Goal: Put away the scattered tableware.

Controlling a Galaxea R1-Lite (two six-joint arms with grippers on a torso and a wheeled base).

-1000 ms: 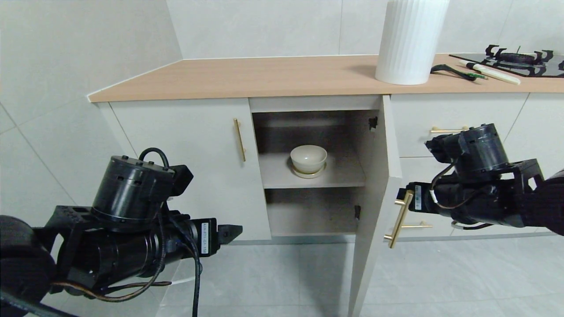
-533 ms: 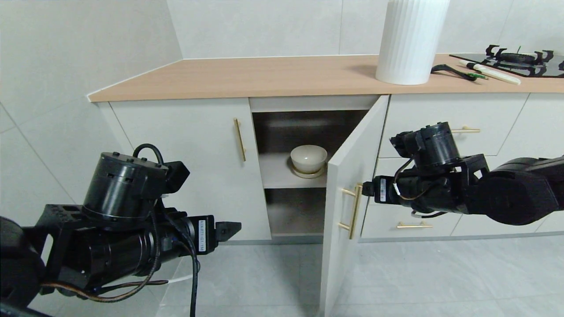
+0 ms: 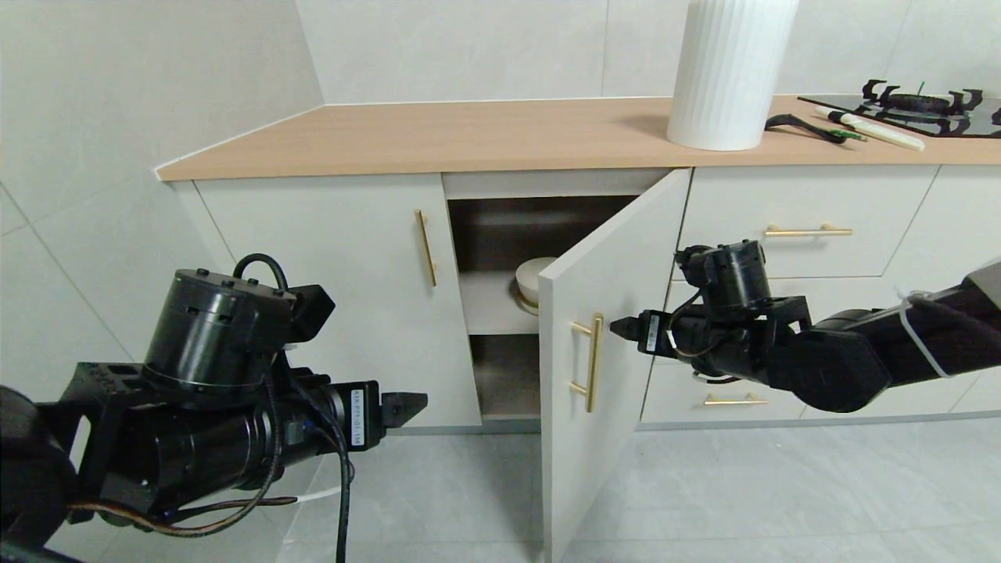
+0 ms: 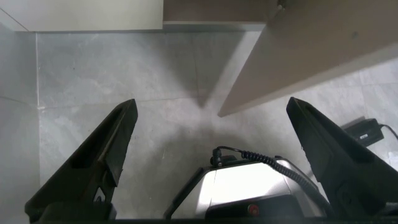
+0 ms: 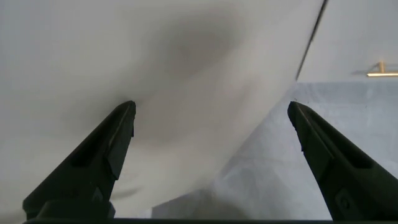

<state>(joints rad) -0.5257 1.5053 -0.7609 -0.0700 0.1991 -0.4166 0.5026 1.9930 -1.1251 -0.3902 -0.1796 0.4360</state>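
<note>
Head view has the bowl (image 3: 532,274) near the front edge of the cabinet shelf (image 3: 486,306), half hidden by the door (image 3: 602,258) (probably glazed, brittle, slick: pinch its rim), with right gripper (image 3: 618,327) and left gripper (image 3: 410,408) both spread.

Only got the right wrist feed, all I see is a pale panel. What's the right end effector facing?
Observer: The cabinet door, about half open. The right end effector is just beside its gold handle.
Operator: Anything inside?
Observer: A bowl on the shelf, partly hidden by the door.
Operator: Left arm?
Observer: The left end effector is low, left of the door, open and empty.
</note>
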